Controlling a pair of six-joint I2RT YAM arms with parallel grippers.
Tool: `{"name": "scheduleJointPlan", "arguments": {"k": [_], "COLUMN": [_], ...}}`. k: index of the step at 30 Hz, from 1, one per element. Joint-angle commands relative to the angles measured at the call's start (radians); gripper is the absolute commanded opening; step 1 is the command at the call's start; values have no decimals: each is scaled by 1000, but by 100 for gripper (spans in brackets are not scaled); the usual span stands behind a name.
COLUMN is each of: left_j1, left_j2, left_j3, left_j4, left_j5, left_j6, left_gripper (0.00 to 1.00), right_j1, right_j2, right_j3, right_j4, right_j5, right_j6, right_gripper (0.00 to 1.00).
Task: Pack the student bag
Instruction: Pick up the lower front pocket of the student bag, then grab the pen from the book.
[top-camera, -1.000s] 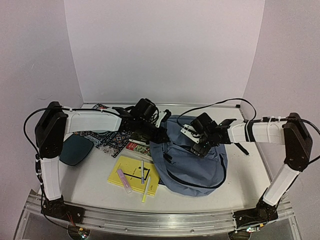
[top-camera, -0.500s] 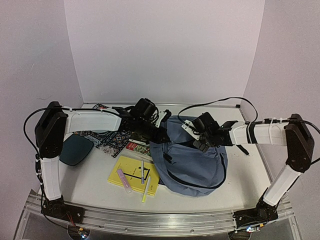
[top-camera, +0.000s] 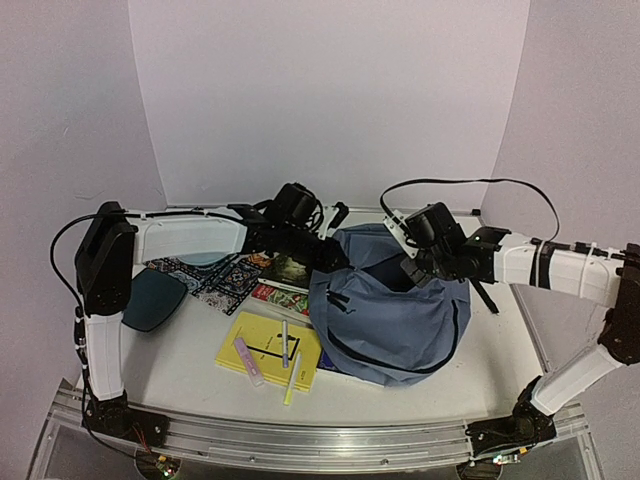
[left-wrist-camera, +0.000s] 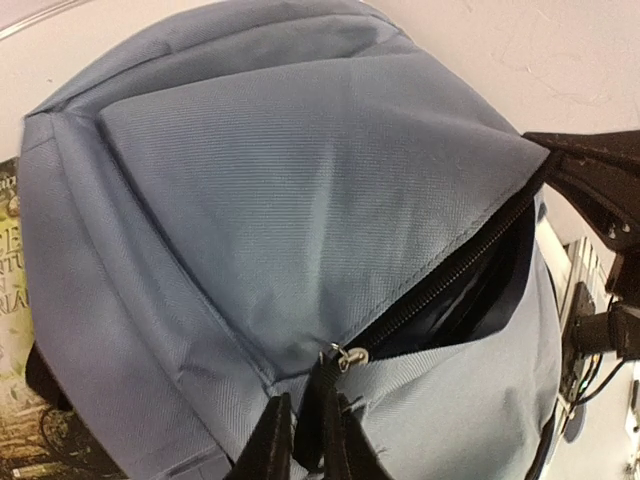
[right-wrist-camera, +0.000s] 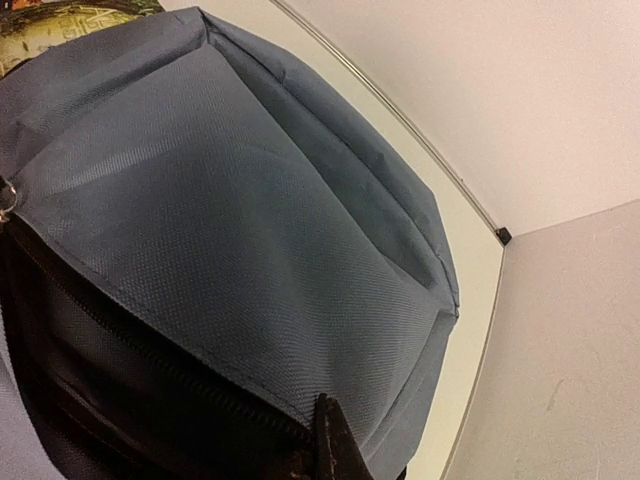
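Observation:
The student bag (top-camera: 390, 310), soft blue-grey fabric, lies right of centre with its main zipper part open and the dark inside showing (left-wrist-camera: 470, 300). My left gripper (top-camera: 325, 262) sits at the bag's left end. In the left wrist view its fingers (left-wrist-camera: 310, 415) are closed on the black zipper pull (left-wrist-camera: 318, 395) below the metal slider (left-wrist-camera: 350, 355). My right gripper (top-camera: 415, 272) is shut on the upper fabric edge of the opening (right-wrist-camera: 325, 425) and holds that edge raised. Only one of its fingertips (right-wrist-camera: 330, 440) shows.
A yellow notebook (top-camera: 265, 350) carries a pink highlighter (top-camera: 248, 360), a grey pen (top-camera: 285, 342) and a yellow pen (top-camera: 291, 378). A red book (top-camera: 278, 295), a patterned cloth (top-camera: 215, 280) and a dark teal tray (top-camera: 152, 298) lie to the left. Walls close in behind and to both sides.
My right gripper has shut on the bag's opening edge and pulled it up and to the right, widening the mouth. The bag shifted right. My left gripper stayed at the zipper.

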Motion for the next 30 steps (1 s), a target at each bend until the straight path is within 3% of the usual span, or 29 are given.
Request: {"name": "scheduleJointPlan", "arguments": {"k": [1,7,10,19,25,30], "left_j1": [10,18,20,23,30,34], "left_j2": [-26,-177,-255,-366,-445,-458], "left_j3": [39,-74,-154,-333,-427,-492], "left_j4": [22,2,-41,-263,-375,-442], "left_j5": [-54,-196,-274,-400,-388,-294], "left_j6": [-26,-58,-92,-320,-483,-574], "left_gripper": [26,61,71,78,80,83], "right_j1": [12,27,33,70,79,89], "right_j2": [-20,5,20,84,91,92], "right_j3": [82,138,183,277,283,274], "right_j4": [-88,-197,-264,-410,-419,-418], "right_j5": [105,198,231,258,233,206], "right_j6": [115,287,371,549,588,621], "right_gripper": [0,0,0,0,0,0]}}
